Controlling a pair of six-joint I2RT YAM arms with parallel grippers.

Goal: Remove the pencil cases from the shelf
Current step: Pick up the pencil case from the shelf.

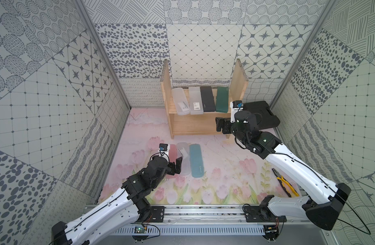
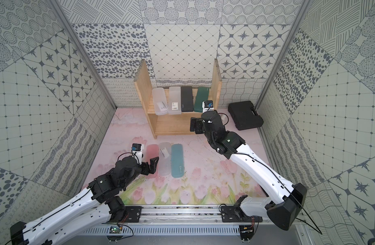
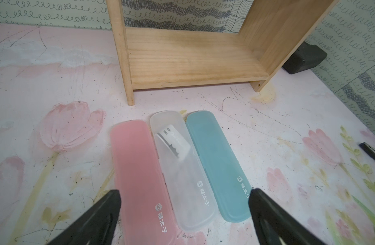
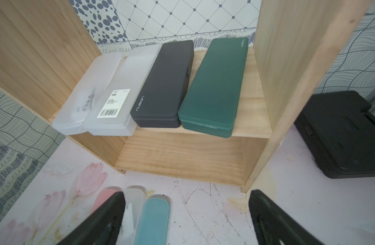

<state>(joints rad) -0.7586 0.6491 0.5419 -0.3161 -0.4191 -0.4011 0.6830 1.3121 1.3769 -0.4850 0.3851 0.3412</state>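
On the upper board of the shelf (image 1: 165, 84) lay 4 cases side by side: frosted case w/ loose label (image 1: 180, 99), frosted case w/ barcode (image 1: 196, 97), black case (image 1: 207, 99), green case (image 1: 222, 99). Pink case (image 3: 137, 169), clear case (image 3: 182, 169) & blue case (image 3: 216, 161) lay side by side on the mat (image 1: 224, 152) in front. My L gripper (image 3: 184, 195) hovered at their near ends, fingers spread, holding nothing. My R gripper (image 4: 187, 197) faced the shelf, fingers spread too, empty.
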